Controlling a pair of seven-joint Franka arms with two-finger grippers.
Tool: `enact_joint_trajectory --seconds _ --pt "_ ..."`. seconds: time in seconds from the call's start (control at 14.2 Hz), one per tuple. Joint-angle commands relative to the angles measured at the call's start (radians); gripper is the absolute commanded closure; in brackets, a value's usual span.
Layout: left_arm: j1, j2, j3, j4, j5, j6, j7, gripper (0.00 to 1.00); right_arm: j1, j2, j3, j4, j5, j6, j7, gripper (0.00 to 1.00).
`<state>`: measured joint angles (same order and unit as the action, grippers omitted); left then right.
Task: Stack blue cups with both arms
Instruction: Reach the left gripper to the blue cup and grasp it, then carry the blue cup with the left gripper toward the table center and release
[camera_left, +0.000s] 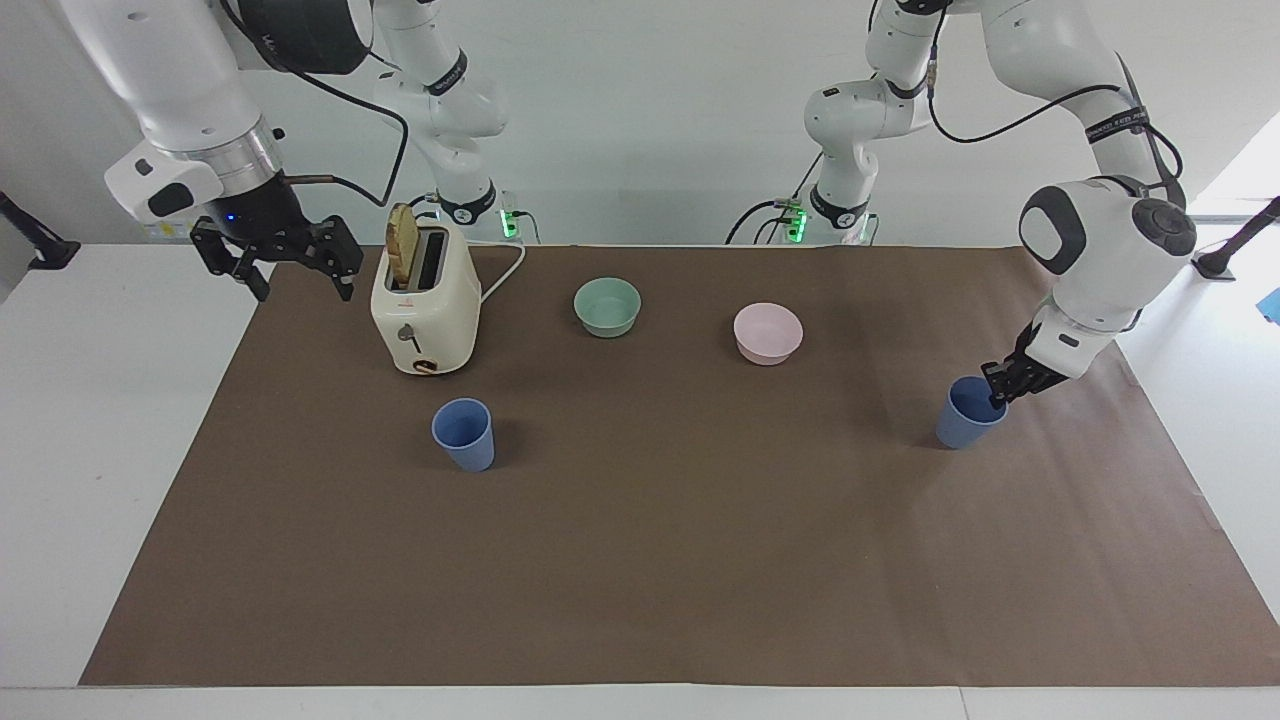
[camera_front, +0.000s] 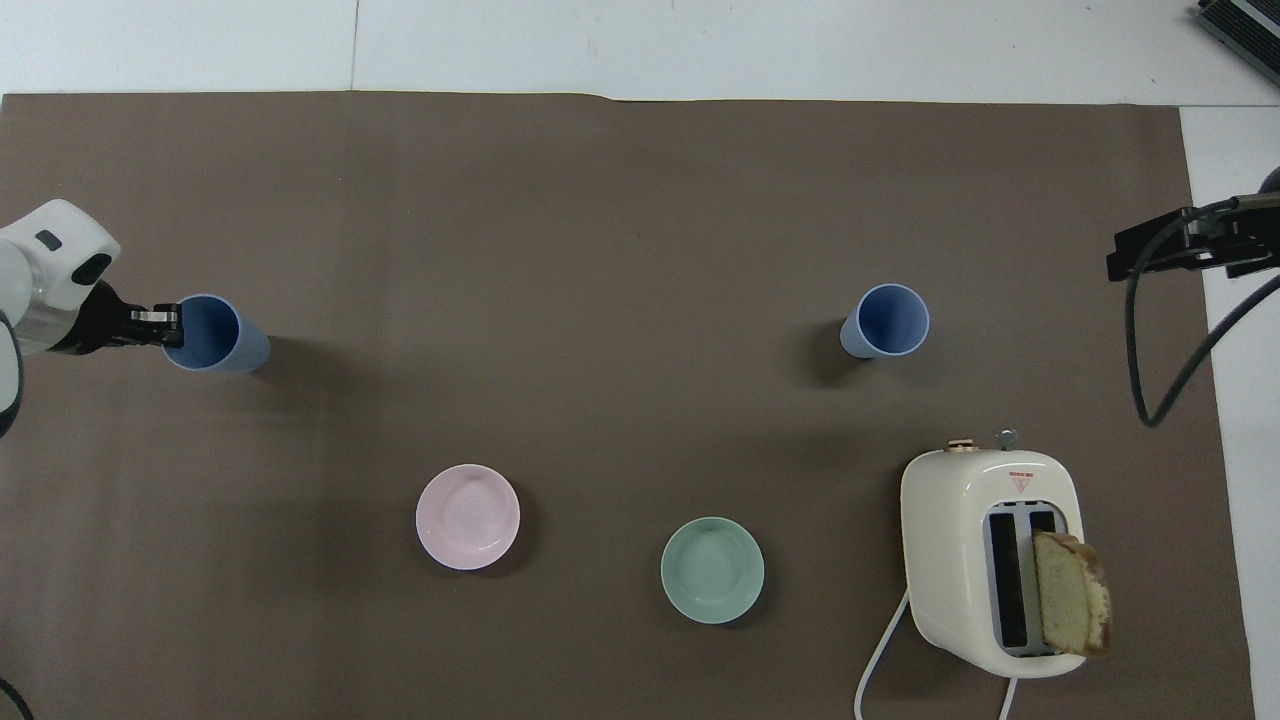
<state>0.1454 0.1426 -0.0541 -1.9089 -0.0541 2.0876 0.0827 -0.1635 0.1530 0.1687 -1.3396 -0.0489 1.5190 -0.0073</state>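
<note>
**Facing view: left arm has a cup by its rim**

You can see the left gripper (camera_left: 998, 388) with its fingers (camera_front: 158, 318) pinched on the rim of one blue cup (camera_left: 966, 412), which is tilted at the left arm's end of the worktop (camera_left: 700, 560). Whether its base is on the brown mat or just off it, you cannot tell. The second blue cup (camera_left: 463, 434) stands upright, farther from the robots than the toaster (camera_left: 425, 305). The right gripper (camera_left: 290, 262) waits, fingers spread wide, over the mat's edge beside the toaster. The green bowl (camera_left: 607, 306) and pink bowl (camera_left: 767, 333) sit between.
</note>
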Motion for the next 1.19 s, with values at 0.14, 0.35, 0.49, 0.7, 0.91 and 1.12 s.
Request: enact_joint_trajectory --seconds 0.14,0.35,0.49,0.7,0.91,1.12 --pt "-0.128 0.002 0.003 0.177 -0.029 -0.155 -0.208 1.00 -0.011 -0.021 0.006 -0.027 0.006 0.006 -0.016 0.00" --pt "-0.278 0.002 0.003 0.192 -0.006 -0.144 -0.429 1.00 -0.011 -0.021 0.006 -0.027 0.006 0.007 -0.016 0.00" --pt "-0.383 0.003 0.003 0.206 0.003 -0.139 -0.544 1.00 -0.011 -0.021 0.006 -0.027 0.006 0.007 -0.016 0.00" --pt "-0.507 0.006 0.003 0.206 0.005 -0.140 -0.610 1.00 -0.011 -0.021 0.006 -0.027 0.006 0.006 -0.016 0.00" --pt "-0.616 0.089 0.003 0.214 0.078 -0.068 -0.742 1.00 -0.011 -0.021 0.006 -0.027 0.006 0.006 -0.016 0.00" --pt "-0.627 0.141 0.000 0.226 0.071 -0.017 -0.748 1.00 -0.011 -0.021 0.006 -0.027 0.006 0.007 -0.016 0.00"
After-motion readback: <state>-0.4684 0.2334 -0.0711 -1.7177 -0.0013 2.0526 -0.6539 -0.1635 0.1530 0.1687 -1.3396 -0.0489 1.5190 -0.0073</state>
